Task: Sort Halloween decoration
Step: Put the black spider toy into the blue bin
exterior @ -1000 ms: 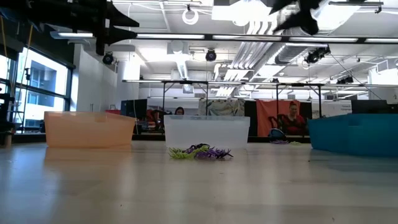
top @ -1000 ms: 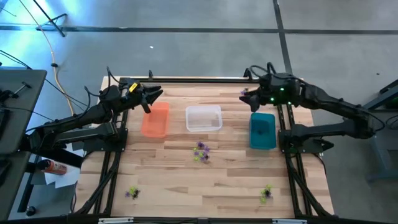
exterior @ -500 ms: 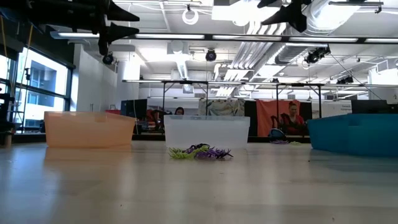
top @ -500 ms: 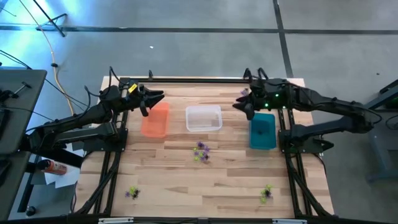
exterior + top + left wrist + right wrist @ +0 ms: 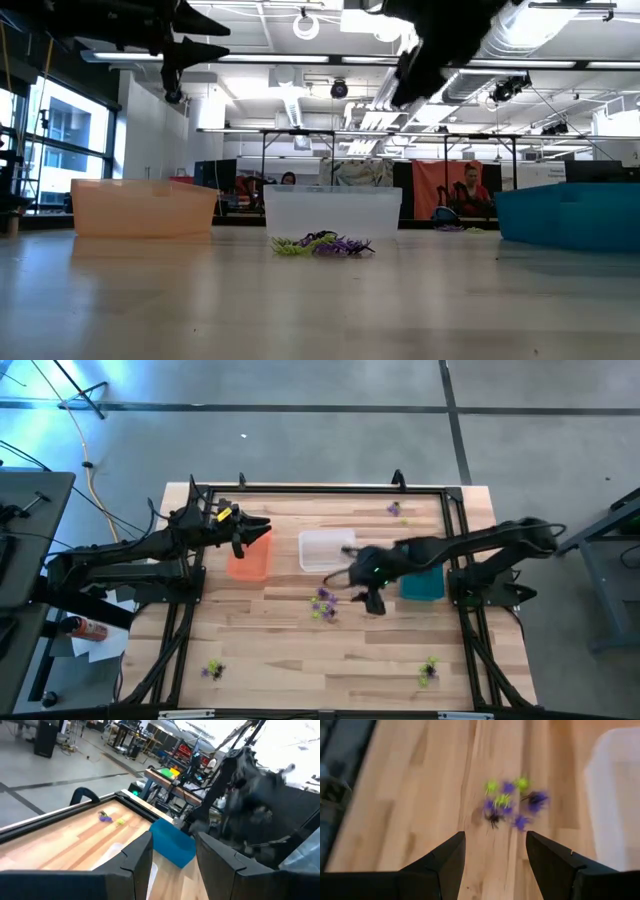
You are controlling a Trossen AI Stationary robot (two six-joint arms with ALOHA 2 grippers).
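The Halloween decoration lies in small heaps of purple, yellow-green and black trinkets. One heap sits mid-table, just on the near side of the clear bin; it also shows in the right wrist view and the low view. Other heaps lie near-left, near-right and at the far edge. My right gripper hangs open above the table beside the middle heap, which shows just ahead of its fingers. My left gripper is open, raised over the orange bin's far end.
Three bins stand in a row across the table's middle: orange, clear and teal, the teal one partly under my right arm. Bare wood lies between the middle heap and the near edge. People show in the room beyond the table.
My right gripper has swung from the far right corner, beyond the teal bin, toward the table's left and near edge and downward, arriving beside the middle heap. My left gripper has shifted slightly toward the near edge, over the orange bin. No trinket has moved.
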